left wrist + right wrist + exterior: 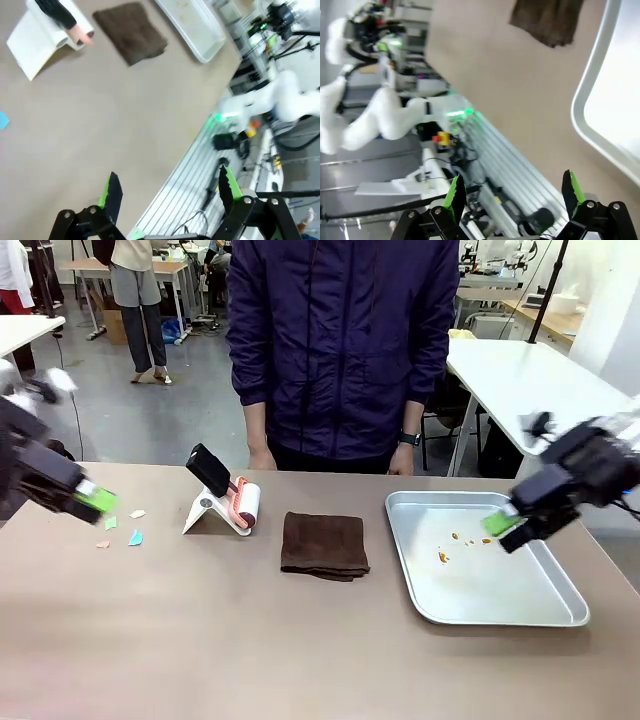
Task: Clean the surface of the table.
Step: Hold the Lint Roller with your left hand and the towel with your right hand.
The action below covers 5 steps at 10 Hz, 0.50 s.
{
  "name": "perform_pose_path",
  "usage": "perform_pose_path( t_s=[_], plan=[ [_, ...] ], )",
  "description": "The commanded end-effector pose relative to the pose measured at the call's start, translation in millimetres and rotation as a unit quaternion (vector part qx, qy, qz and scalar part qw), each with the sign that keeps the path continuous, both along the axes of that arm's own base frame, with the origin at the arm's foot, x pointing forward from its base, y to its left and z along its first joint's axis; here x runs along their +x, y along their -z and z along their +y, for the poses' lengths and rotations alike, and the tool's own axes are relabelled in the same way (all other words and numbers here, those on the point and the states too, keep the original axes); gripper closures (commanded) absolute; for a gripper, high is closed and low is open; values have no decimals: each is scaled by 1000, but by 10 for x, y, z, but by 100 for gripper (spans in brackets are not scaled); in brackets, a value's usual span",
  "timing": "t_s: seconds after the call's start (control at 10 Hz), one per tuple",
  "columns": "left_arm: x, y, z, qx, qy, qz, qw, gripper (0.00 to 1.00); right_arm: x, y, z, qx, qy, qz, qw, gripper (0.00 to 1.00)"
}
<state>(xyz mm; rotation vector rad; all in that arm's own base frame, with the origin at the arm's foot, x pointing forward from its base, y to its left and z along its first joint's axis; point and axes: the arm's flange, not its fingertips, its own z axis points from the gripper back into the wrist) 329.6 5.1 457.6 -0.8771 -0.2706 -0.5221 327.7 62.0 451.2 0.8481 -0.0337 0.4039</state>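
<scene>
The brownish-taupe table (250, 640) spans the front view, with small paper scraps (135, 537) lying near its left end. My left gripper (95, 502) hovers well above and left of those scraps. In the left wrist view it (170, 190) is open with nothing between its fingers, and one blue scrap (2, 120) shows at the edge. My right gripper (500, 523) hangs over the right part of the silver tray (487, 610); it (512, 190) is open and holds nothing. A folded brown cloth (323, 545) lies at the table's middle.
A lint roller with a black handle leans on a white stand (215, 510) left of the cloth. Orange crumbs (442, 556) lie in the tray. A person in a dark jacket (340, 340) stands at the far edge with hands down.
</scene>
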Motion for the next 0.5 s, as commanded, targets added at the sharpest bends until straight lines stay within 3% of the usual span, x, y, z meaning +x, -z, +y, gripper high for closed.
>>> perform_pose_path(
  t_s=[0.0,0.3,0.4],
  plan=[
    [-295,-41,663,-118,-72,-11,990,0,-392,36,-667,83,71,-19,994,0],
    [-636,210,1346,-232,-187,-12,955,0,-718,301,-1595,161,223,-21,961,0],
    [-662,268,1148,-240,-220,-3,946,0,-715,433,-1874,184,267,-11,946,0]
  ],
)
